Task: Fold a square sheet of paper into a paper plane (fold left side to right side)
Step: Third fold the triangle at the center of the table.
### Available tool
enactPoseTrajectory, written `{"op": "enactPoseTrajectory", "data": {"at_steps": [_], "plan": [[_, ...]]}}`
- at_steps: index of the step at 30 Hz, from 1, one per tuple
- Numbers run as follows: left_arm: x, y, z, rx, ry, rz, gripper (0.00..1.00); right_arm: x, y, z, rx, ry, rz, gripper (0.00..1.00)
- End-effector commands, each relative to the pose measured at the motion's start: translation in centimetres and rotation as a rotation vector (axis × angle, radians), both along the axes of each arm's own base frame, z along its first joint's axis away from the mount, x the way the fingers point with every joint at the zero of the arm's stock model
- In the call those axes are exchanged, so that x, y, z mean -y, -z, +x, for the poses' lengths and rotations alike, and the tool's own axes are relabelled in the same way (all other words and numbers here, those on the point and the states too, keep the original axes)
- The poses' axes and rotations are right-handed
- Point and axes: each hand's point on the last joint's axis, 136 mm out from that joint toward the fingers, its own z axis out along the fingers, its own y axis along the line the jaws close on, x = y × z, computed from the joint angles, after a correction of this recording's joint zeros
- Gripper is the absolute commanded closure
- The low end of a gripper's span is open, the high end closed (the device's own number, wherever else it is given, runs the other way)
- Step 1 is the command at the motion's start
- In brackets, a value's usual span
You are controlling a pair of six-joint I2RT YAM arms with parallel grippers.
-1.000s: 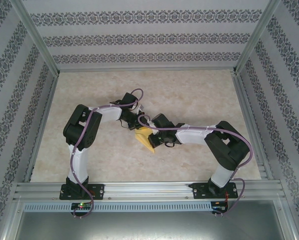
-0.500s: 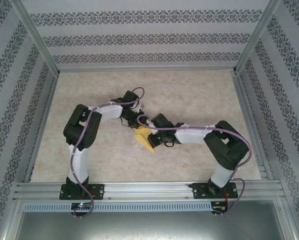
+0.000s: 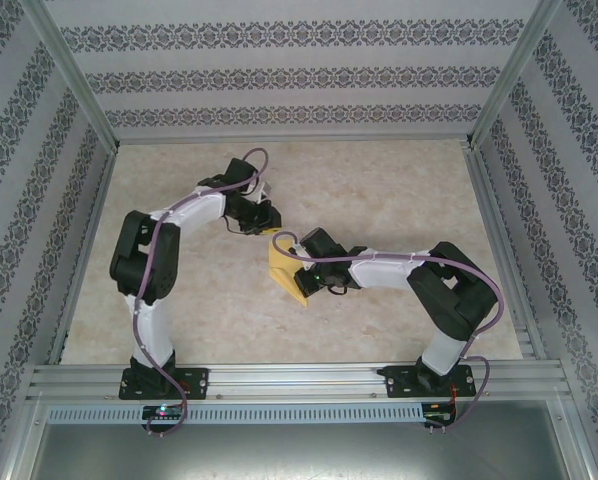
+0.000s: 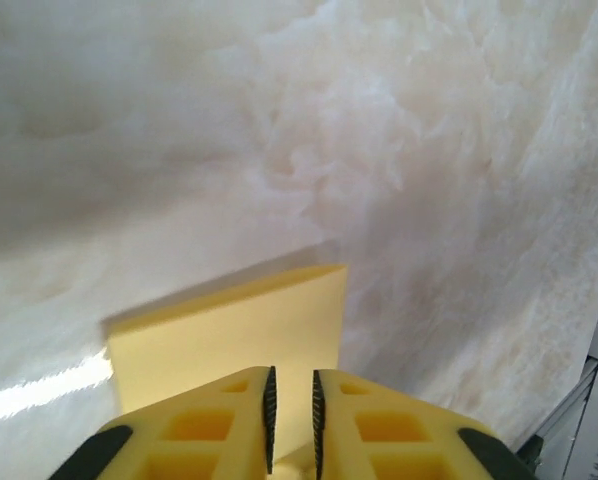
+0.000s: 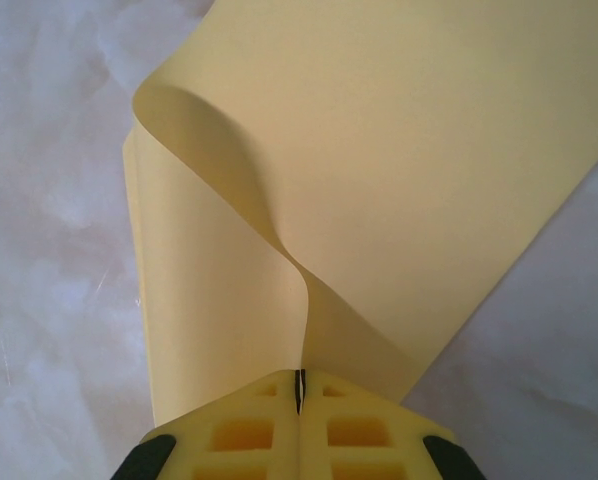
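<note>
While at paper (image 3: 280, 264), right arm (image 3: 389, 266) leftward

The sheet of paper (image 3: 282, 265) lies on the table (image 3: 399, 190) near its middle, between my two arms. My right pincer (image 3: 301, 268) reaches in from the right and sits at the sheet's right edge. Seen from that wrist, the pincer (image 5: 300, 392) has an upper flap of the sheet (image 5: 399, 150) between its fingers. The flap arches up over a lower layer lying flat on the table (image 5: 39, 150). My left pincer (image 3: 268, 222) hangs just behind the sheet's far corner. From that wrist, the sheet (image 4: 229, 335) lies on the table (image 4: 429, 150) beneath and just ahead of my fingertips (image 4: 269, 405).
</note>
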Motion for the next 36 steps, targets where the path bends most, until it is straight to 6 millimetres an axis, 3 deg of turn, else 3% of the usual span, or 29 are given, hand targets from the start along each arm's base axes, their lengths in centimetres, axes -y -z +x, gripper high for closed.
{"op": "enactPoseTrajectory", "data": {"at_steps": [1,7,11,20,36], "plan": [[-0.3,-1.4,-2.6,0.013,0.009,-0.037,0.85,0.9,1.6,-1.7,-0.064,-0.029,-0.074,1.0],[1.3,-1.8,-6.1,0.015,0.015,-0.19,0.89,0.8,1.6,-1.7,-0.066,-0.031,-0.075,1.0],[2.9,-1.3,-7.7,-0.005,0.049,-0.2,0.89,0.9,1.7,-1.7,-0.067,-0.03,-0.081,1.0],[4.5,2.2,-9.3,-0.079,0.077,-0.134,0.91,1.1,1.7,-1.8,-0.071,-0.027,-0.085,1.0],[3.3,6.7,-11.2,-0.11,0.063,-0.052,0.92,1.1,1.9,-2.0,-0.076,-0.028,-0.089,1.0]]}}
